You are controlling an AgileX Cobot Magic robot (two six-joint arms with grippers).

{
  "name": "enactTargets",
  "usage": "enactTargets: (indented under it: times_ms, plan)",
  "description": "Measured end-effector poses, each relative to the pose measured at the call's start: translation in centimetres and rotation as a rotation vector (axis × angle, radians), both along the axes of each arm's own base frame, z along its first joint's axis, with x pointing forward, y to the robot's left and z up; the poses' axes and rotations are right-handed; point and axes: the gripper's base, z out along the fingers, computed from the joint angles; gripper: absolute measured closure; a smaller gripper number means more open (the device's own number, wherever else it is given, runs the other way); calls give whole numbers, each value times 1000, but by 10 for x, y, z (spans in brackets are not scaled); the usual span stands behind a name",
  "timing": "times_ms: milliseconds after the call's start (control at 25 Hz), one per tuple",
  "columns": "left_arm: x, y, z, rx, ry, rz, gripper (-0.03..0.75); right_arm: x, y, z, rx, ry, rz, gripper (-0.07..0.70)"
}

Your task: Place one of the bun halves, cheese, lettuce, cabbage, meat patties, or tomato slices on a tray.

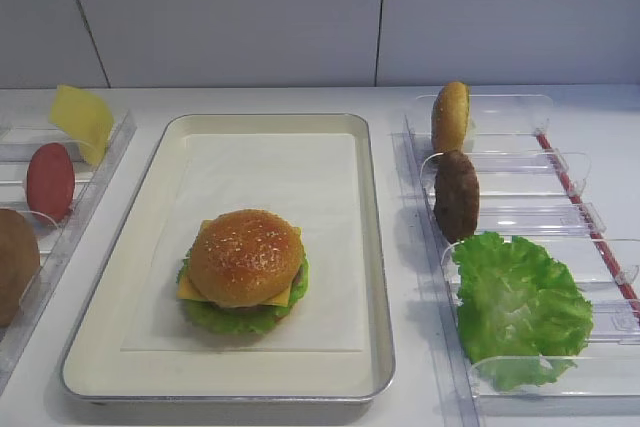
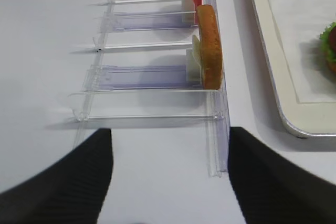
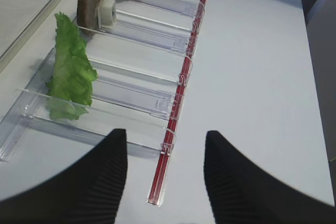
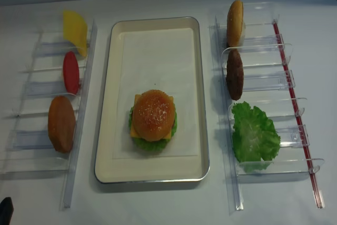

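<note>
Where it crowns the burger, sesame-speckled golden bun top (image 1: 246, 255).

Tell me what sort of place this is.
Probably a lab bench staged as a burger assembly station, not a real kitchen: a metal tray holding an assembled burger on a bare white tabletop, flanked by clear plastic racks holding spare lettuce, patty and bun.

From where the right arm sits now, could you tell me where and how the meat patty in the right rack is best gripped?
Probably by its top edge, from above: the meat patty stands on edge in the rack, so its flat faces are exposed for the gripper's fingers, while dividers block its lower part.
</note>
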Motion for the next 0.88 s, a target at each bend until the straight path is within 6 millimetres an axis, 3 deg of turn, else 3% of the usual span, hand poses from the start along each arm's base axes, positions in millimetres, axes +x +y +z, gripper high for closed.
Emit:
enactTargets:
  times_ms: [880]
  plan:
    - [0,0,0,0,0,0,242,0,0,0,0,0,0,250]
